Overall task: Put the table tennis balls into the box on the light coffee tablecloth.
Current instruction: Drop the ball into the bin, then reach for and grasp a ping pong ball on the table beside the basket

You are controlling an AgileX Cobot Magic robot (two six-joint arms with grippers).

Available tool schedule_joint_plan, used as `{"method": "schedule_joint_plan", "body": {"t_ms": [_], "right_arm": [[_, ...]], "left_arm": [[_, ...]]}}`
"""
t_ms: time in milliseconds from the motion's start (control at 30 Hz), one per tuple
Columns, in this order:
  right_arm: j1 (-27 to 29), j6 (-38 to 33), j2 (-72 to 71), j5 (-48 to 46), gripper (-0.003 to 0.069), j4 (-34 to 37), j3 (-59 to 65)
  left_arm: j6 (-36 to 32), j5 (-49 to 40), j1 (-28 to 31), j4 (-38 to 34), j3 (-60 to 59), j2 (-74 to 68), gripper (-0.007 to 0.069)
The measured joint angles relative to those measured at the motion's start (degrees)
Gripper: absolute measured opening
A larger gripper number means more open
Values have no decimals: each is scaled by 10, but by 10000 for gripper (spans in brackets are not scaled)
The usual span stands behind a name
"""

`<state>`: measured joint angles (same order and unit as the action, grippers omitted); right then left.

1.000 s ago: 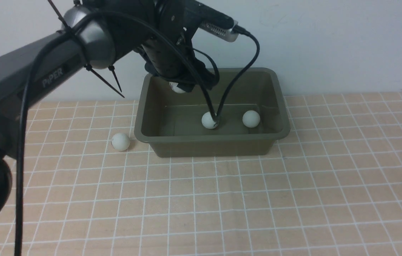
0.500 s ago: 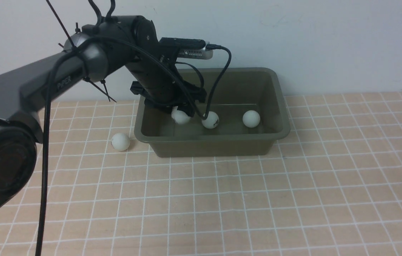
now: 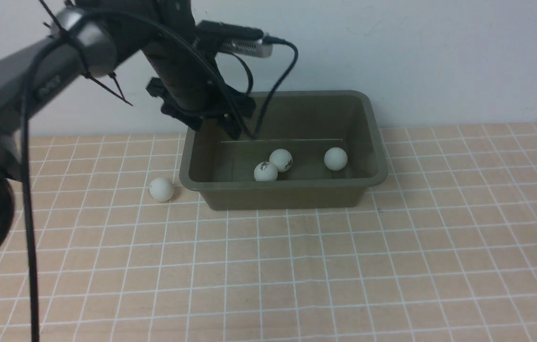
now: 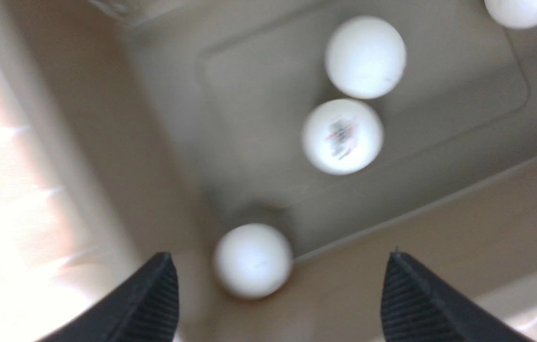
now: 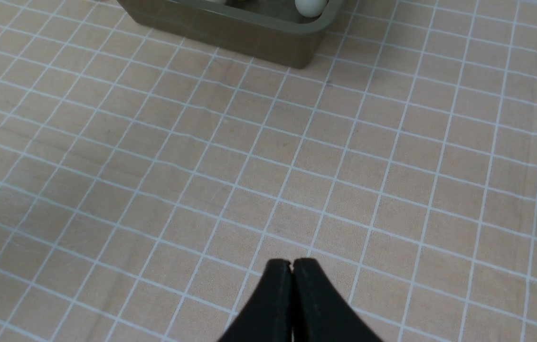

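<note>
The box stands on the light coffee tablecloth. Three table tennis balls lie inside: a marked one touching another, and a third further right. The left wrist view shows those plus a fourth ball by a corner of the floor. One ball rests on the cloth left of the box. My left gripper hangs open and empty above the box's back left part. My right gripper is shut and empty, high over the cloth in front of the box.
A pale wall rises right behind the box. Black cables loop from the left wrist down toward the box's inside. The checked cloth stretches wide in front of and right of the box.
The left gripper opened and let its ball go. The ball dropped into the box and rolled against the marked ball there. The left arm then rose and drew back to the left.
</note>
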<state>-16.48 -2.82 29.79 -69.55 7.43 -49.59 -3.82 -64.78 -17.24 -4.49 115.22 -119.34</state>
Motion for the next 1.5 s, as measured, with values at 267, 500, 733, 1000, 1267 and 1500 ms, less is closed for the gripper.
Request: {"method": "schedule_joint_plan", "body": {"t_ms": [267, 500, 733, 1000, 1267, 1500], "right_arm": [[0, 0, 0, 1, -15, 0, 0], [0, 0, 0, 11, -15, 0, 0], [0, -1, 0, 13, -15, 0, 0], [0, -1, 0, 13, -15, 0, 0], [0, -1, 0, 13, -15, 0, 0], [0, -1, 0, 13, -15, 0, 0]], "left_arm": [[-11, -56, 124, -25, -12, 39, 477], [-42, -36, 169, -88, -101, 38, 477], [-52, 41, 169, -111, -166, 34, 477], [-82, 70, 169, -159, -169, -13, 477], [-84, 102, 161, -163, -169, -45, 477], [-86, 136, 152, -166, -169, -46, 478]]}}
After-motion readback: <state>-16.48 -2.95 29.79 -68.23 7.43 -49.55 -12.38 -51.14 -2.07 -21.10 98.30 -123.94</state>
